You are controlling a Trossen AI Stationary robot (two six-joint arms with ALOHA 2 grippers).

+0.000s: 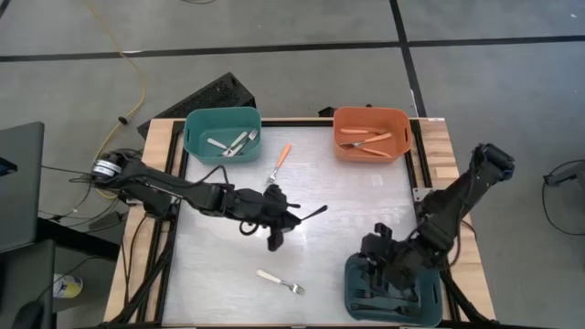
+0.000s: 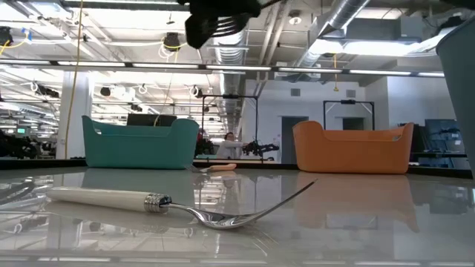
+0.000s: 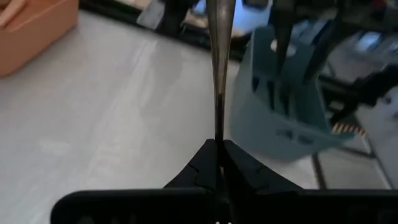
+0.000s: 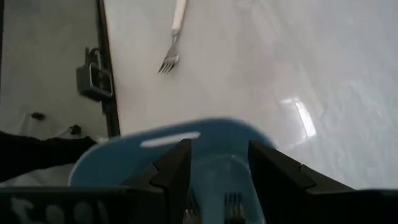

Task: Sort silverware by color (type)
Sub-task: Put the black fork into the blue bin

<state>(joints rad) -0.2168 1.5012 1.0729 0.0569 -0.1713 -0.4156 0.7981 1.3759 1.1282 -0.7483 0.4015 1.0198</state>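
Observation:
My left gripper (image 1: 277, 219) is over the middle of the table, shut on a black fork (image 1: 313, 214) that sticks out toward the table's right. In the left wrist view the fork (image 3: 219, 74) runs straight away from the fingers. My right gripper (image 1: 377, 260) is open above the dark blue bin (image 1: 391, 292), which holds black forks (image 4: 233, 204). A white-handled fork (image 1: 279, 281) lies flat near the table's front, and an orange-handled fork (image 1: 281, 161) lies farther back. White-handled forks (image 1: 230, 143) are in the teal bin (image 1: 222, 117). Orange ones (image 1: 367, 141) are in the orange bin (image 1: 370, 116). My left gripper pinches the black fork between its two fingers at one end of its thin shaft (image 3: 219, 134). The rest of the fork runs on in line with the fingers toward the table's right. The fork is lifted clear of the table, roughly level.
The teal bin stands at the far left of the white tabletop (image 1: 347, 210) and the orange bin at the far right. The dark blue bin sits at the near right corner. In the low view the white-handled fork (image 2: 141, 199) lies close in front.

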